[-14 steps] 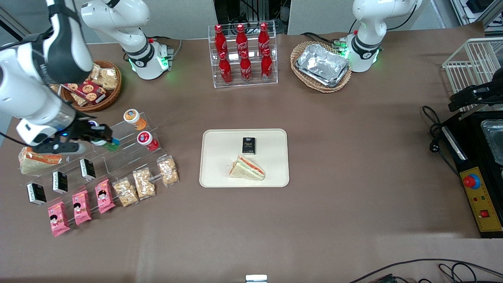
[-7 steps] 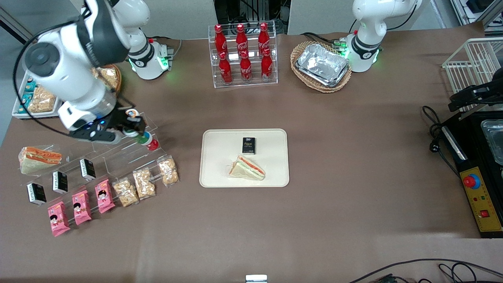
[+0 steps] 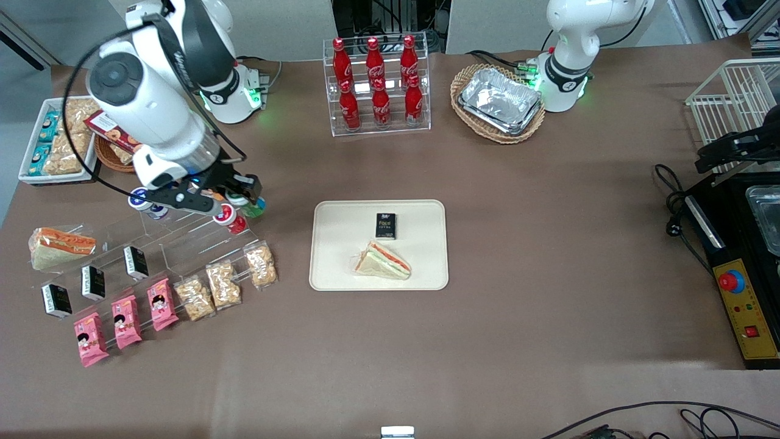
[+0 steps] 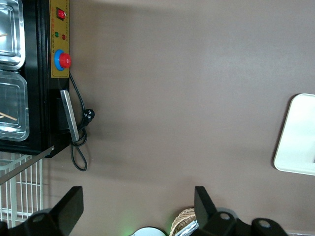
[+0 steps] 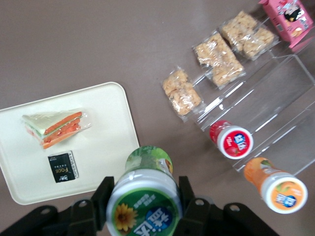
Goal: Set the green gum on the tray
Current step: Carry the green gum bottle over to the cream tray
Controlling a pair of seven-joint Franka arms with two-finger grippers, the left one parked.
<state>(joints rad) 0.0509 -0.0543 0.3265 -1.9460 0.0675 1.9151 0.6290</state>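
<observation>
Gum: I have the green gum (image 5: 145,196) clamped in the pincer (image 3: 247,204), lifted above the desk (image 3: 548,244) beside the clear display steps (image 3: 183,235), between them and the tray (image 3: 341,274).
Handling: I judge it light and stiff, a small plastic bottle, smooth and rounded, so it may slip or turn.
Hold: the fingers (image 5: 104,194) press on the white cap; I think this is the good place.
Neighbours: red gum (image 5: 231,140) and orange gum (image 5: 275,187) stand on the steps, close under my arm.
Surface: the tray is flat with a low rim; a wrapped sandwich (image 3: 382,261) and a small black packet (image 3: 386,225) already lie on it.
Room: bare tray remains at the edge nearest the pincer, enough for the bottle, I believe.
</observation>
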